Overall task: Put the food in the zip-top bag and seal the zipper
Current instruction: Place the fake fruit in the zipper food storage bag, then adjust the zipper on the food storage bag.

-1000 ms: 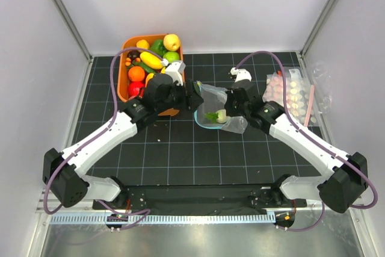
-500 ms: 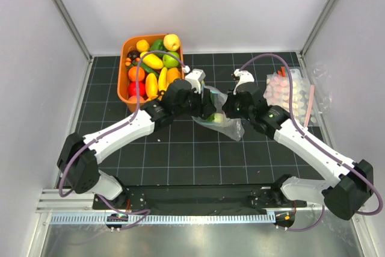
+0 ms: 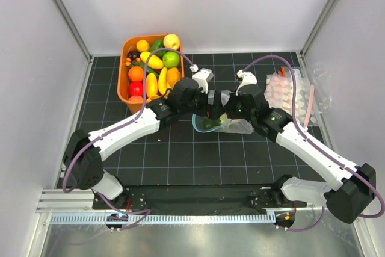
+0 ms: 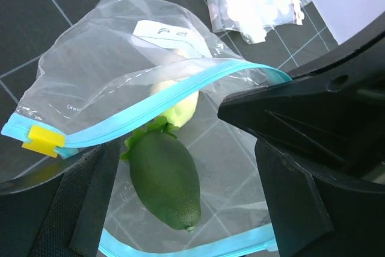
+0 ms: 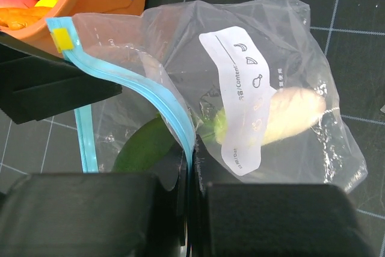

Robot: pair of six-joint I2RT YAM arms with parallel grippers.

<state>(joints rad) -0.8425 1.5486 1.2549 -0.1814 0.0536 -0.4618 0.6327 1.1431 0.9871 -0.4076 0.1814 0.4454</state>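
The clear zip-top bag [image 3: 242,126] lies mid-table with its mouth held up. My right gripper [image 5: 191,167] is shut on the teal-blue zipper [image 5: 150,94], pinching the upper strip. A white radish [image 5: 289,112] with a green top lies inside, beside a dark green fruit [image 4: 163,179]. My left gripper [image 4: 187,200] hangs open over the bag's mouth. The green fruit rests on the bag's lower wall between the spread fingers, touching neither. A yellow slider [image 4: 43,139] sits at one end of the zipper [image 4: 138,112]. More food fills the orange basket [image 3: 124,88].
Crinkled clear packs with pink dots [image 3: 289,91] lie at the right by the wall. The orange basket stands at the back left, close behind the left arm. Both wrists crowd together over the bag.
My left gripper moved right from the basket to the bag's mouth and opened, letting go of the green fruit inside the bag. The right gripper kept its hold on the zipper.
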